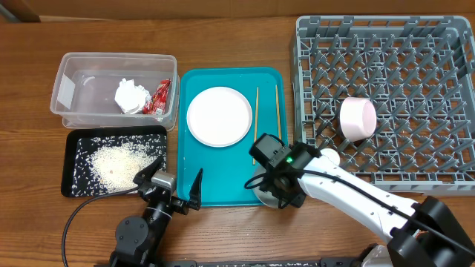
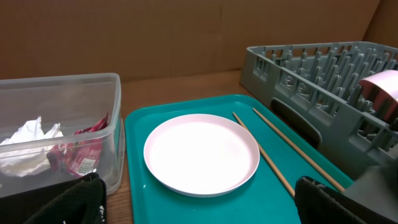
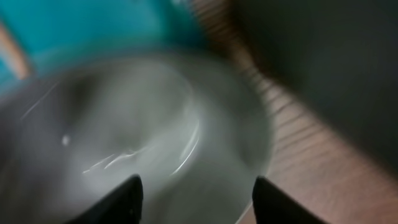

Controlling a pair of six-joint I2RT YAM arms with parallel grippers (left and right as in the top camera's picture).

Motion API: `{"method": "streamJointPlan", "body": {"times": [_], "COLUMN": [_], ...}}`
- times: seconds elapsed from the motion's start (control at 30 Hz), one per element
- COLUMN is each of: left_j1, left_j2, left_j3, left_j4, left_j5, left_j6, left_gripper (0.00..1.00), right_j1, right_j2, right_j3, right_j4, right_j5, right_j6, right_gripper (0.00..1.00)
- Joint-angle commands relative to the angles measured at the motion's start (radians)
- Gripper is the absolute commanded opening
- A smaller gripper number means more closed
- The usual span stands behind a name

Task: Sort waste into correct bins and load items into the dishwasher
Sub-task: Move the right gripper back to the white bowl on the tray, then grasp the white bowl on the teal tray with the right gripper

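The clear tub [image 1: 74,89] holds the white tissue [image 1: 130,96] and the red wrapper [image 1: 159,98]; both also show in the left wrist view, tissue [image 2: 28,140], wrapper [image 2: 78,152]. Rice [image 1: 119,163] lies in the black tray [image 1: 78,141]. The plate [image 1: 219,116] [image 2: 201,152] and two chopsticks [image 1: 276,111] [image 2: 273,146] lie on the teal tray [image 1: 223,185]. The pink bowl [image 1: 358,119] lies tilted in the grey rack [image 1: 445,44]. My right gripper [image 1: 273,191] [image 3: 199,193] is open, close over the grey bowl [image 1: 256,185] [image 3: 143,118]. My left gripper [image 1: 174,187] [image 2: 199,208] is open and empty. The white cup is mostly hidden under my right arm.
The teal tray [image 2: 186,199] sits between the black tray and the rack [image 2: 311,81]. The grey bowl stands at the teal tray's front right corner, beside the rack's front left corner. The right wrist view is blurred. Bare wood runs along the front edge.
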Motion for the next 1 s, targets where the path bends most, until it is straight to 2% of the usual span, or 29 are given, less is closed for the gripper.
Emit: {"method": "streamJointPlan", "body": {"times": [0.0, 0.07, 0.13, 0.23, 0.37, 0.5, 0.6, 0.83, 0.97], "left_j1": [0.006, 0.006, 0.006, 0.006, 0.006, 0.006, 0.006, 0.006, 0.006], "left_j2": [-0.01, -0.01, -0.01, -0.01, -0.01, -0.01, -0.01, -0.01, -0.01], "left_j3": [-0.013, -0.013, -0.013, -0.013, -0.013, -0.013, -0.013, -0.013, -0.013], "left_j4": [0.006, 0.006, 0.006, 0.006, 0.006, 0.006, 0.006, 0.006, 0.006], "left_j5": [0.0, 0.0, 0.0, 0.0, 0.0, 0.0, 0.0, 0.0, 0.0], "left_j6": [0.005, 0.005, 0.005, 0.005, 0.005, 0.005, 0.005, 0.005, 0.005], "left_gripper": [1.0, 1.0, 1.0, 1.0, 1.0, 1.0, 1.0, 1.0, 1.0], "right_j1": [-0.024, -0.024, -0.019, -0.015, -0.005, 0.027, 0.084, 0.126, 0.122], "right_j2": [-0.002, -0.002, -0.002, -0.002, -0.009, -0.046, -0.089, -0.097, -0.097], "right_j3": [-0.051, -0.048, -0.029, -0.015, -0.013, -0.013, -0.013, -0.013, -0.013], "right_j4": [0.029, 0.037, 0.029, 0.012, -0.026, -0.035, -0.025, -0.045, -0.05], "right_j5": [-0.04, -0.04, -0.039, -0.039, -0.039, -0.039, -0.038, 0.0, 0.048], "right_j6": [0.038, 0.016, -0.032, -0.032, -0.032, -0.031, -0.021, -0.023, 0.059], "right_gripper": [0.39, 0.24, 0.16, 0.18, 0.29, 0.29, 0.35, 0.39, 0.4]}}
